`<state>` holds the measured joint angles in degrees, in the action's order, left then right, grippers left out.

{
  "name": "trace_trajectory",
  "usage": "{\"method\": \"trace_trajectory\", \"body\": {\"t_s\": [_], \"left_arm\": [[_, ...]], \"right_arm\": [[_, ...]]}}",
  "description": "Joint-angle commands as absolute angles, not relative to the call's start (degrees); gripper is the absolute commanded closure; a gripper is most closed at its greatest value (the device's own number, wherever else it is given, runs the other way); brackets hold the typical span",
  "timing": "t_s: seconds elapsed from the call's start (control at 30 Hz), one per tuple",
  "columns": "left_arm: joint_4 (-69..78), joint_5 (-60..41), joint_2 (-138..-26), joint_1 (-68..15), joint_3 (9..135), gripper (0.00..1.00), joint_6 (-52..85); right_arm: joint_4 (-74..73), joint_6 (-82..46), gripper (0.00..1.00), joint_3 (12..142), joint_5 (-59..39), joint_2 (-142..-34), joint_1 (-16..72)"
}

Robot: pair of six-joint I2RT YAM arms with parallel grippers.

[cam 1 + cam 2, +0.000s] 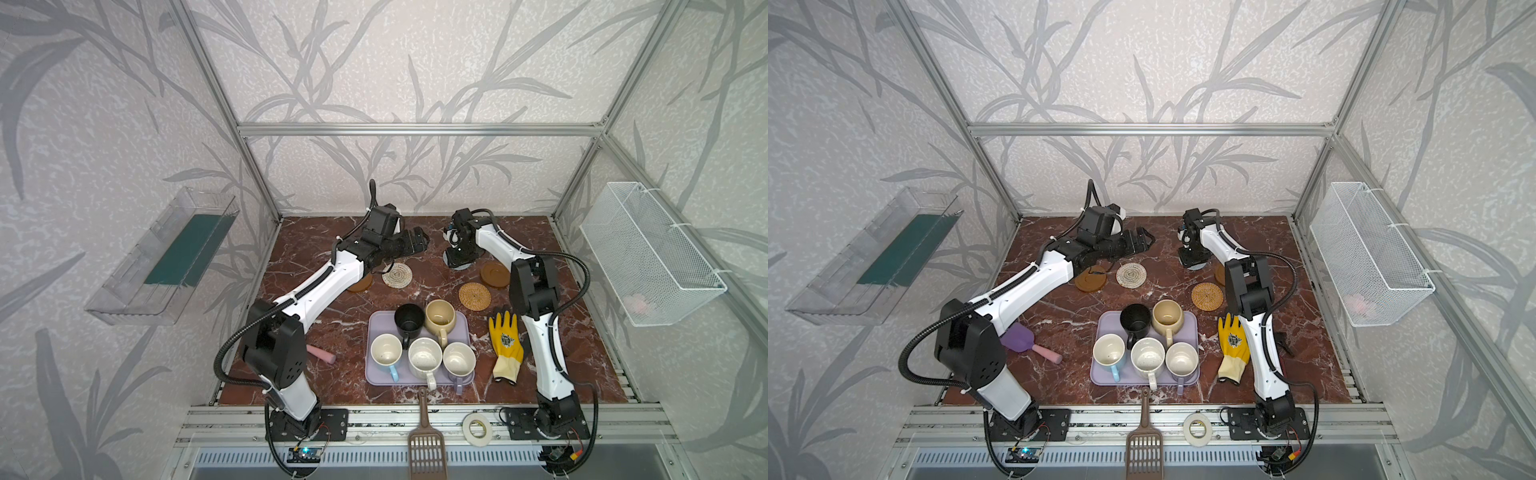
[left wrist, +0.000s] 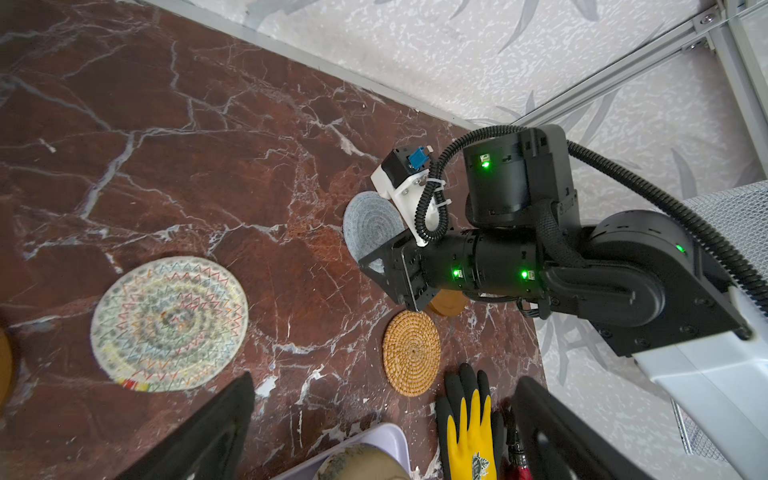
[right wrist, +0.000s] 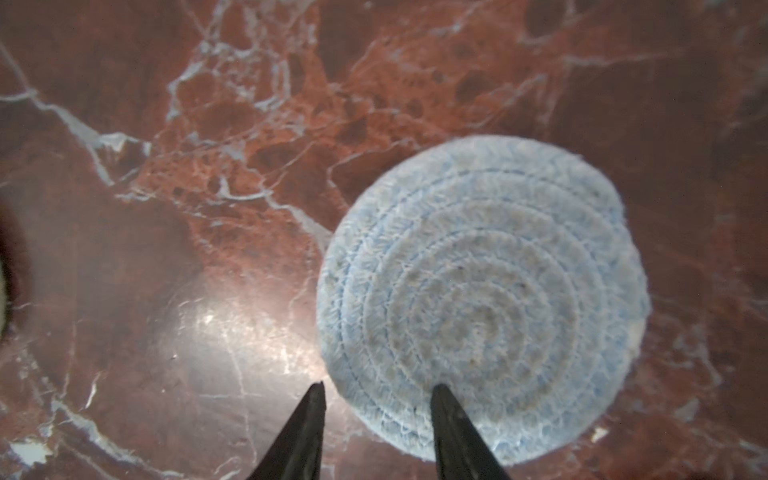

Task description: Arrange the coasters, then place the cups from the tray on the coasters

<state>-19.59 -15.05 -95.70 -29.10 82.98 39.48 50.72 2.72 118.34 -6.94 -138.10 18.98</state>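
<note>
Black and narrow, the jaws of the right gripper point(image 3: 379, 386) stand part-way apart and straddle the rim of the grey-blue round woven coaster point(image 3: 482, 299). One tip sits over the weave, the other over bare stone just beside it. As far as the wrist view shows, nothing is pinched; the disc seems to lie flat at the far middle of the table.

To do this pickup well, I judge the outer tip should reach the stone and get under the soft edge before the jaws meet. A limp woven disc can fold or slip out. The left gripper point(image 1: 419, 241), spread wide and empty, hangs near the far side by the cream round woven coaster point(image 1: 397, 274).

Further out lie the tan round rattan coaster point(image 1: 474, 296) and a smooth amber-brown round coaster point(image 1: 494, 274) beside the right arm point(image 1: 536, 291). Its amber-brown twin point(image 1: 1089, 279) sits partly under the left arm point(image 1: 1025, 291). All five handled mugs point(image 1: 424, 358) stand on the flat lavender tray point(image 1: 379, 322) near the front, so placing cups is not yet begun. A yellow work glove point(image 1: 505, 340) lies beside the tray.

The table point(image 1: 307, 245) is glossy red-brown marble with white veins, shiny enough to throw glare in the right wrist view. Grey leaf-patterned wallpaper and aluminium framing close it in, with a white wire basket point(image 1: 648, 253) on the right wall.
</note>
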Motion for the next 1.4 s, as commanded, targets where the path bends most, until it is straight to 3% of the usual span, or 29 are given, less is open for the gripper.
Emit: {"method": "trace_trajectory", "body": {"t_s": [0.0, 0.13, 0.67, 1.37], "left_arm": [[-24.65, -13.58, -92.54, -29.1, 82.16, 0.01, 37.94], [-27.35, -13.38, -92.0, -29.13, 82.45, 0.01, 36.98], [-29.05, -12.8, -90.6, -29.11, 81.36, 0.01, 36.72], [-29.44, -12.13, -88.68, -28.88, 79.01, 0.01, 35.02]], "right_arm": [[53.7, 3.44, 0.58, 117.02, -10.32, -137.37, 19.6], [55.49, 2.61, 0.63, 117.03, -14.32, -138.3, 20.33], [54.17, 1.06, 0.63, 113.12, -17.26, -135.61, 27.28], [54.86, -1.7, 0.64, 117.62, -14.27, -138.25, 29.82]]}}
